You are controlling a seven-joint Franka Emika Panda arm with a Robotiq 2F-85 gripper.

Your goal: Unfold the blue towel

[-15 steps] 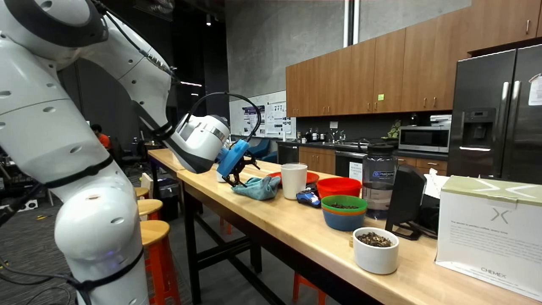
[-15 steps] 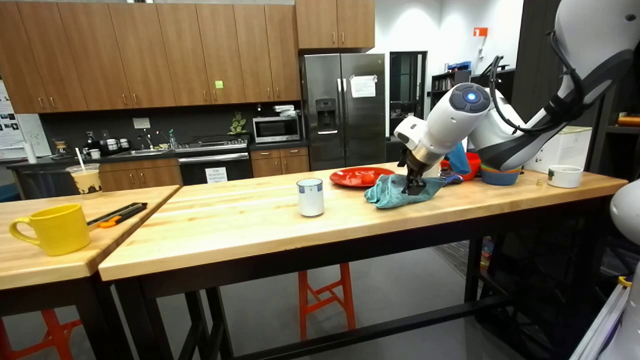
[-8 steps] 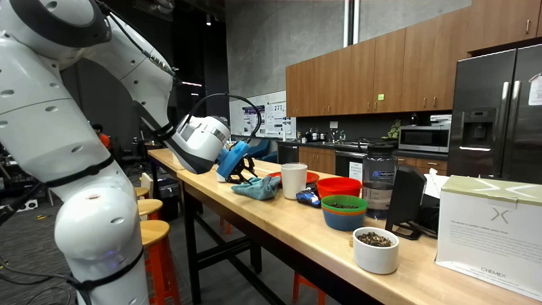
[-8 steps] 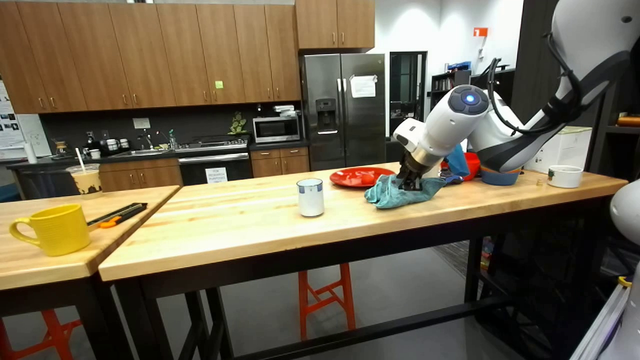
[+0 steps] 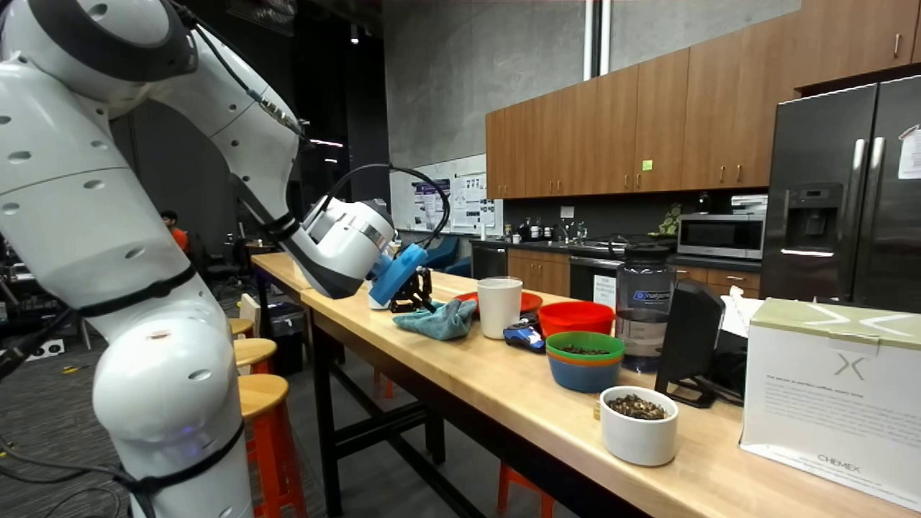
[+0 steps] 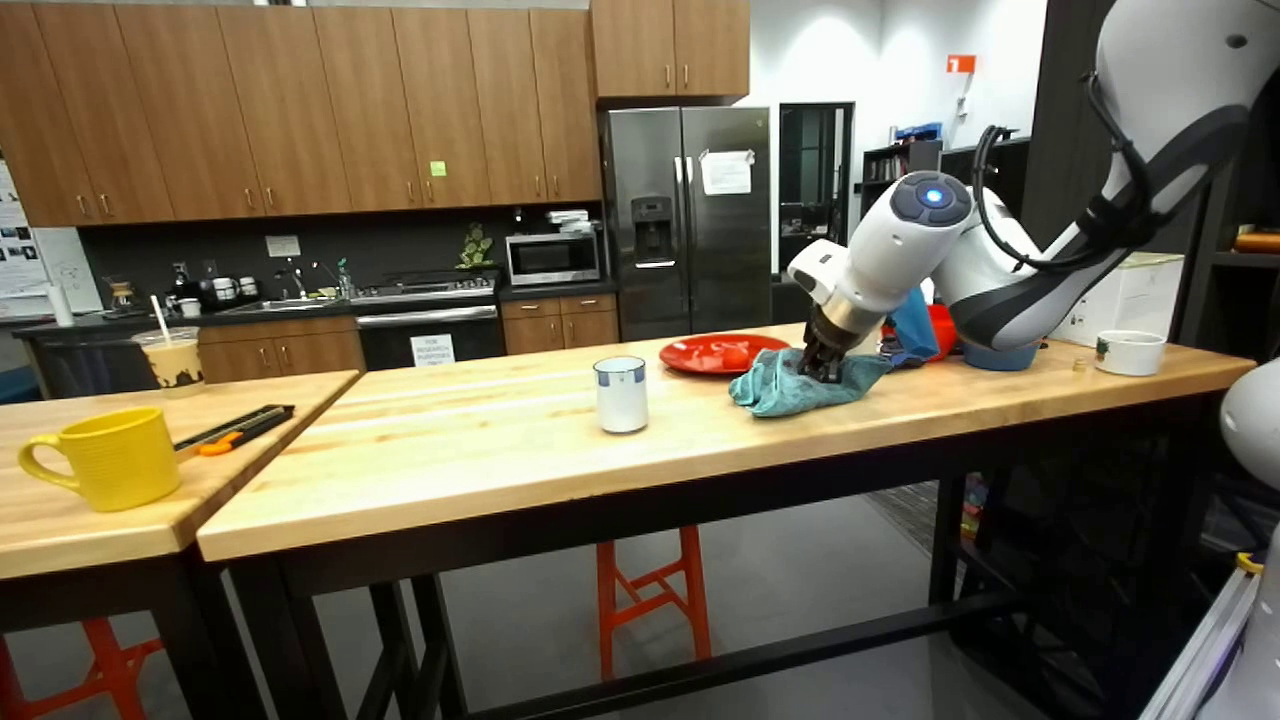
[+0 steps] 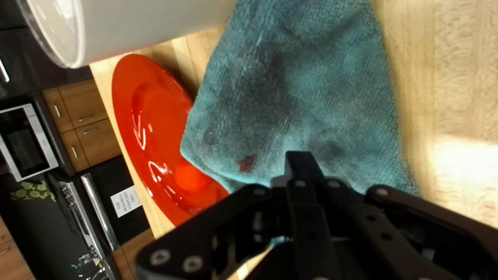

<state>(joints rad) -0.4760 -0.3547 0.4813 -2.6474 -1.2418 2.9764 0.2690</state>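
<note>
The blue towel (image 6: 775, 390) lies crumpled near the front edge of the wooden table, seen in both exterior views. In the wrist view the towel (image 7: 295, 93) spreads ahead of and under the fingers, with dark stains and a small red mark. My gripper (image 7: 300, 163) has its fingertips together over the towel's near part. In an exterior view the gripper (image 6: 824, 372) comes down from the right, its tips against or just above the cloth's top. I see no fold of fabric clearly pinched between the fingers; their undersides are hidden.
Close beside the towel stands a tall white cup (image 5: 498, 308), and behind it a red plate (image 6: 690, 357) with a red item. A white-and-blue cup (image 6: 622, 400) is apart from it. Along the table are a dark blue object (image 5: 524, 337), a red bowl (image 5: 575, 316) and stacked bowls (image 5: 584, 363).
The jaws have gone from spread apart to together over the towel. The wrist has shifted and tilted slightly. The towel looks nearly unchanged in place and shape.
</note>
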